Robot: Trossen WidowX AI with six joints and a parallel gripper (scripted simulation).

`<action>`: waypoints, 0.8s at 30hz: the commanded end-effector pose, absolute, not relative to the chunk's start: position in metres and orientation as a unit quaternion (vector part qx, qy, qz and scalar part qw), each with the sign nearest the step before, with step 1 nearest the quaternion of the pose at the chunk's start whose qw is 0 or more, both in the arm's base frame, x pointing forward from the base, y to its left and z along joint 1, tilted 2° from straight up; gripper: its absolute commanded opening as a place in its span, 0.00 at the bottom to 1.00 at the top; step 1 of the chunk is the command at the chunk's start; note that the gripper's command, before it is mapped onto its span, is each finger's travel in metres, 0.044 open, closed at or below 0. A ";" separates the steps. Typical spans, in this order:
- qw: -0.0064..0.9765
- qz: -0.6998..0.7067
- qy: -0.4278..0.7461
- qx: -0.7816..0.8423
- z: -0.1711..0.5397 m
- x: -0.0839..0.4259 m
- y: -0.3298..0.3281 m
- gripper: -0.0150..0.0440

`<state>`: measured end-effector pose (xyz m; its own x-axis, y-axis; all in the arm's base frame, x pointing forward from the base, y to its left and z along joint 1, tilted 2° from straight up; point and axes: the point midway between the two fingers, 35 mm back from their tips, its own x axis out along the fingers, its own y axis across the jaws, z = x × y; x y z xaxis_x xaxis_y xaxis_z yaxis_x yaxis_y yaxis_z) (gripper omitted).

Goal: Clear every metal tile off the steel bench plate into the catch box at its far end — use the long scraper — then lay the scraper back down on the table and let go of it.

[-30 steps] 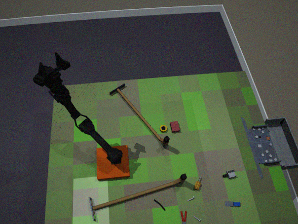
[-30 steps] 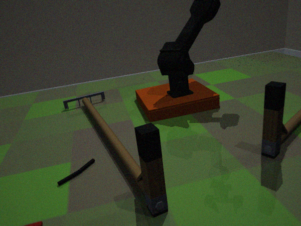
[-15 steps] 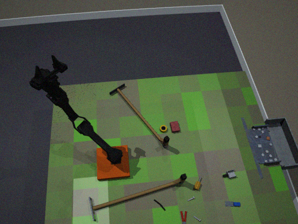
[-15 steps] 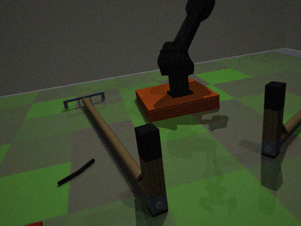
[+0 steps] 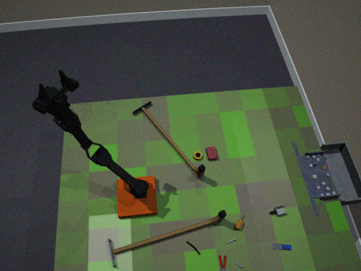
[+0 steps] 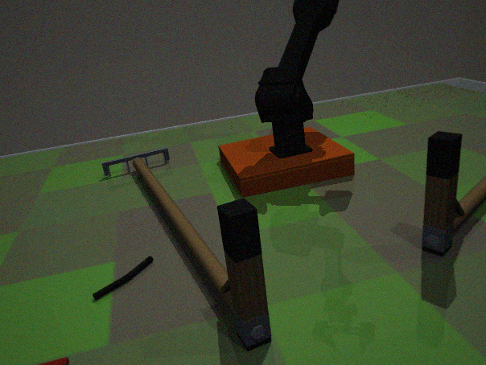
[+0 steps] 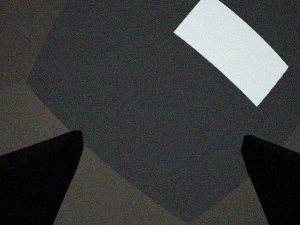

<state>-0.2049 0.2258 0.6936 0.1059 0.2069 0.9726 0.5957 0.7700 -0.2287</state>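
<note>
On a table patterned in green and brown squares (image 5: 263,167) (image 6: 52,317), two long tools with wooden handles are laid out. One (image 5: 170,141) (image 6: 441,201) is fitted with a solid dark crosswise blade; the other (image 5: 167,236) (image 6: 181,229), with an open, frame-like head. Which one is meant as the long scraper cannot be told for certain, but neither is held. At the end away from the head, each is topped by an upright, black-tipped grip.

The black arm (image 5: 115,168) (image 6: 298,52) is mounted on an orange block (image 5: 122,210) (image 6: 342,165) between the two tools. It is stretched toward the upper left of the top view, away from the bench plate. Its gripper (image 5: 50,78) (image 7: 165,143) is spread wide, with nothing between the fingers.

At the right of the top view, small pale tiles (image 5: 314,176) and one orange tile (image 5: 324,167) are scattered over the grey bench plate (image 5: 320,176). The walled catch box (image 5: 343,176) is set at its far edge. The tiles are still to be cleared.

Near the solid-bladed tool's grip, a yellow ring (image 5: 194,155) and a red block (image 5: 211,153) are placed side by side. A thin black rod (image 5: 193,248) (image 6: 122,278) is seen beside the other handle.
</note>
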 end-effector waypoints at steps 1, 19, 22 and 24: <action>0.676 -0.146 -0.654 -0.305 0.697 -0.206 0.218 1.00; 0.676 -0.149 -0.658 -0.297 0.710 -0.209 0.189 1.00; 0.676 -0.149 -0.658 -0.296 0.712 -0.209 0.184 1.00; 0.676 -0.149 -0.659 -0.295 0.713 -0.209 0.181 1.00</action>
